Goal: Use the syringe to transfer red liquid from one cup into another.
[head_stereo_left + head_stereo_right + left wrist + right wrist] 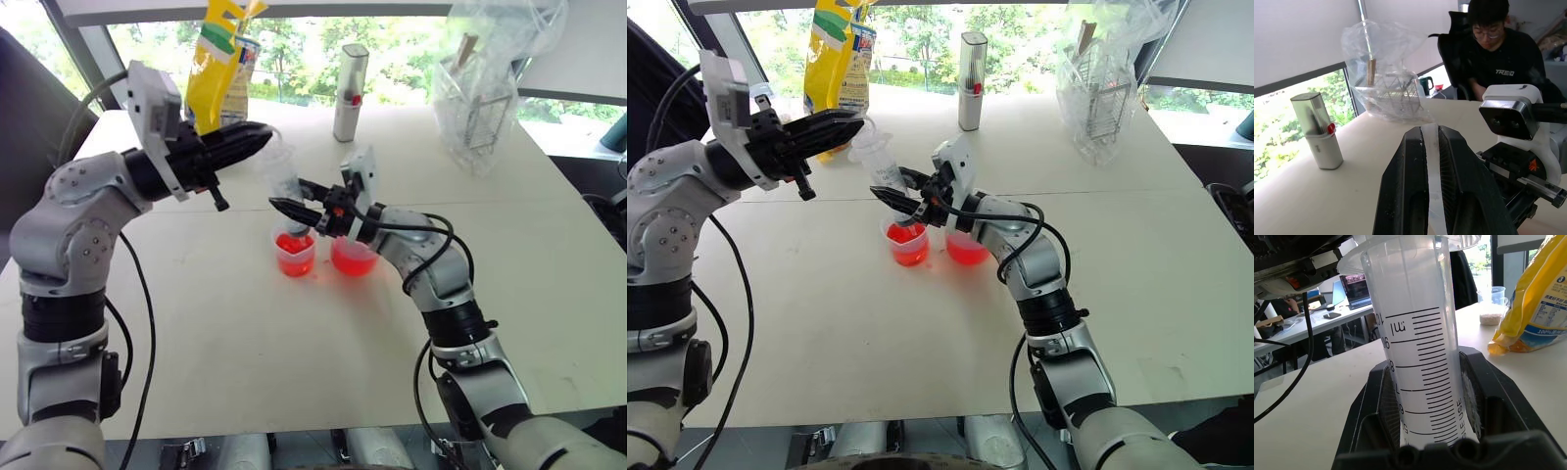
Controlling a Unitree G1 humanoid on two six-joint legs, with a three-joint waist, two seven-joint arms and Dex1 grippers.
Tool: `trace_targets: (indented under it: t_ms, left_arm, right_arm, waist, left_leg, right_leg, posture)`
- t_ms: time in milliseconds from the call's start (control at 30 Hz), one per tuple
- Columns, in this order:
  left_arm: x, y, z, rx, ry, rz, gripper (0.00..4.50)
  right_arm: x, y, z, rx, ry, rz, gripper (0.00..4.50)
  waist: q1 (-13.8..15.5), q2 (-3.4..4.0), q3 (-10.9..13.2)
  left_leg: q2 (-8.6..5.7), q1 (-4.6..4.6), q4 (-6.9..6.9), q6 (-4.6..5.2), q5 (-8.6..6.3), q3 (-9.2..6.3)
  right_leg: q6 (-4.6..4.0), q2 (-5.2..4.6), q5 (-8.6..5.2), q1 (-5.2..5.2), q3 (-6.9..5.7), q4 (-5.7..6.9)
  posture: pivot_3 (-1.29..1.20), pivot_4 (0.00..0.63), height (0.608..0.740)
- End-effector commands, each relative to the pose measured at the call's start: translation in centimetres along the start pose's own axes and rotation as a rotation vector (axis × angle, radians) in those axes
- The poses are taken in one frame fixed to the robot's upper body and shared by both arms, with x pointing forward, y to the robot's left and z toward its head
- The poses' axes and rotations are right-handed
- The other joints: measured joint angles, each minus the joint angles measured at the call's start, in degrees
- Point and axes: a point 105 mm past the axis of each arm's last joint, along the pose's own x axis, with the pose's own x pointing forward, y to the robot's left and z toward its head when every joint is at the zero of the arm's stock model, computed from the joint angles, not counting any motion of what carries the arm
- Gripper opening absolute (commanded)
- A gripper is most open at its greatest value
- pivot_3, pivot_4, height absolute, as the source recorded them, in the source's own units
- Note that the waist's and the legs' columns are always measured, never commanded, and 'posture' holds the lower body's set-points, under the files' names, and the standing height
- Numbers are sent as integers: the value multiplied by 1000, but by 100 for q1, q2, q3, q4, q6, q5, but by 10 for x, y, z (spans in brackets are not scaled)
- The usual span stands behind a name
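White worktop [245, 352] by a bright window; yellow bag [217, 61], silver canister [349, 92] and wire basket in plastic [477, 98] along the far side. Right tool [893, 200] pinches the syringe [884, 168] barrel, upright over the smaller cup [295, 253], tip down in red liquid [294, 245]. Beaker [352, 257] stands just beside. Left tool [257, 138], pressed together, grips the clear plunger top.

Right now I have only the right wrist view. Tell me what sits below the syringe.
Observer: The right claw holds the syringe with its tip inside the smaller cup, which holds red liquid.
Operator: Report the other cup.
Observer: The bigger cup stands beside it, also holding red liquid.
Operator: Now the left claw.
Observer: The left claw is shut on the plunger.
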Motion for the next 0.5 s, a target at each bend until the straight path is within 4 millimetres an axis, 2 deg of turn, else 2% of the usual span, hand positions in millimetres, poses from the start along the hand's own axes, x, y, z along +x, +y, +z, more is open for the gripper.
trace_targets:
  t_ms: [33,333,467,500]
  left_arm:
    - [8,-24,-34,-73,118,-123,31]
    - [6,-4,-11,-57,41,-40,31]
    - [6,9,4,-68,-25,9,1694]
    - [6,11,8,-74,-42,17,2254]
  right_arm:
    - [3,1,80,-119,-266,-5,1376]
    - [4,9,55,-53,-217,3,1376]
    - [7,15,37,-28,-185,2,1376]
    - [7,15,35,-22,-183,1,1376]
  waist:
    - [-1,0,0]
    - [-4,0,0]
    - [5,-2,0]
    - [3,0,2]
  left_leg:
    - [0,0,0,0,0,0]
    - [0,0,0,0,0,0]
    - [0,-2,-2,0,0,-2]
    - [0,-2,-1,0,0,-2]
  right_leg:
    - [0,0,0,0,0,0]
    - [0,0,0,0,0,0]
    - [0,0,0,-1,-2,0]
    - [0,0,0,0,-3,-2]
  posture:
    - [0,150,740]
    - [0,150,740]
    - [0,150,740]
    - [0,150,740]
